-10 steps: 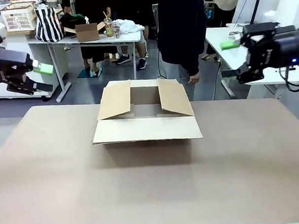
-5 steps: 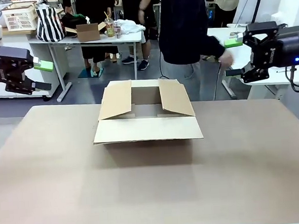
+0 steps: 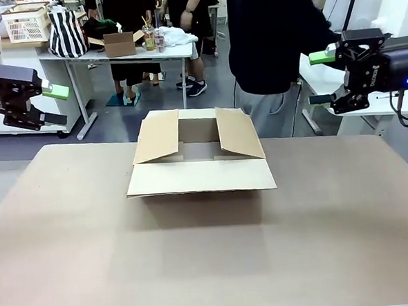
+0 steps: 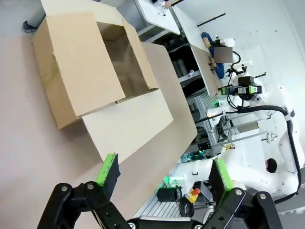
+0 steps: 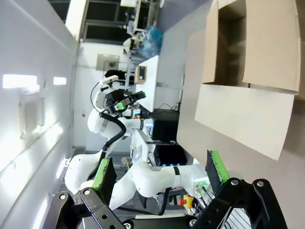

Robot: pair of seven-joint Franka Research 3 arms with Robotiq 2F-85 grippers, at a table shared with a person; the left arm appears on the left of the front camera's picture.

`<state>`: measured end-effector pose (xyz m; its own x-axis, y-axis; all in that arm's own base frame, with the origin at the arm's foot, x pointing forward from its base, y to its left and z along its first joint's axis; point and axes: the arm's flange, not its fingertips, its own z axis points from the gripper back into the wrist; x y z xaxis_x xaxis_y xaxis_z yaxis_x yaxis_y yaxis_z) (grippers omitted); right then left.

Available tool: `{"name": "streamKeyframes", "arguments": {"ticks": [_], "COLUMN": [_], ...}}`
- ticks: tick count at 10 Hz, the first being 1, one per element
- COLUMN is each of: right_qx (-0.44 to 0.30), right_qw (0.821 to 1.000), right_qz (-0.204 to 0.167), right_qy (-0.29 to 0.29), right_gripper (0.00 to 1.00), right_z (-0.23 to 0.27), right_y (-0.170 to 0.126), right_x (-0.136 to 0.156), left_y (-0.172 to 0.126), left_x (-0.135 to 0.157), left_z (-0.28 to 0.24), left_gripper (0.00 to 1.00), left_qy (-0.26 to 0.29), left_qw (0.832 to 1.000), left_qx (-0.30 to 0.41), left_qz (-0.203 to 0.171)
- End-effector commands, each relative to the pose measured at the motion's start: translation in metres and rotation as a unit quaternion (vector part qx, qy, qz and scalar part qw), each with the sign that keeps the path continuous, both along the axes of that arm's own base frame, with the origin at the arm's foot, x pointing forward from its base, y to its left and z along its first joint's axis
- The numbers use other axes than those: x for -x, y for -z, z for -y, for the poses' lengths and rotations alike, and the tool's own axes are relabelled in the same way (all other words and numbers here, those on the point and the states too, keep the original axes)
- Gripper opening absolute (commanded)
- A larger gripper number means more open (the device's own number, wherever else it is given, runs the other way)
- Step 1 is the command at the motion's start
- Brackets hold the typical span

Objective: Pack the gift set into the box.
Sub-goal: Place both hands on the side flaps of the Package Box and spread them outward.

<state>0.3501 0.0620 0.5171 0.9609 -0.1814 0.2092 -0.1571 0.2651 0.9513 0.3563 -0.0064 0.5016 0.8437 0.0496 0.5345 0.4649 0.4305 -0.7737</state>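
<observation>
The box (image 3: pixel 199 153) is a brown cardboard carton standing at the middle of the table, its four flaps spread open and its inside bare. The gift set is out of view. My left gripper (image 3: pixel 54 105) hovers open beyond the table's left edge, well clear of the box. My right gripper (image 3: pixel 318 79) hangs open off the far right corner, nothing between its green pads. In the left wrist view the open gripper (image 4: pixel 164 176) looks over the box (image 4: pixel 86 71). In the right wrist view the gripper (image 5: pixel 159 171) is open too, with the box (image 5: pixel 248 62) at the upper right.
A person in a dark top (image 3: pixel 273 45) stands just behind the box, leaning towards a white side table (image 3: pixel 310 74) near my right gripper. The brown tabletop (image 3: pixel 210 256) stretches wide in front of the box. Farther back stands a table (image 3: pixel 115 54) with bags and a small carton.
The person has shifted to the right behind the box and reached towards the side table. Both grippers have barely moved and stay open.
</observation>
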Motion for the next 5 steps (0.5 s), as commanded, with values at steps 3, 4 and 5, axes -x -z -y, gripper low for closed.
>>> {"name": "streamKeyframes", "arguments": {"ticks": [3, 4, 5], "right_qx": [-0.012, -0.012, -0.012], "right_qw": [1.000, 1.000, 1.000], "right_qz": [0.014, 0.014, 0.014], "right_qy": [0.000, 0.000, 0.000], "right_gripper": [1.00, 1.00, 1.00], "right_z": [-0.004, -0.004, -0.004], "right_y": [-0.001, -0.001, -0.001], "right_x": [-0.004, -0.004, -0.004], "left_y": [-0.040, -0.051, -0.058], "left_x": [-0.016, -0.037, -0.061], "left_z": [0.034, 0.075, 0.114], "left_gripper": [1.00, 1.00, 1.00], "left_qy": [-0.095, -0.058, -0.024], "left_qw": [0.984, 0.975, 0.965], "left_qx": [-0.152, -0.212, -0.261], "left_qz": [0.009, 0.021, 0.016]}}
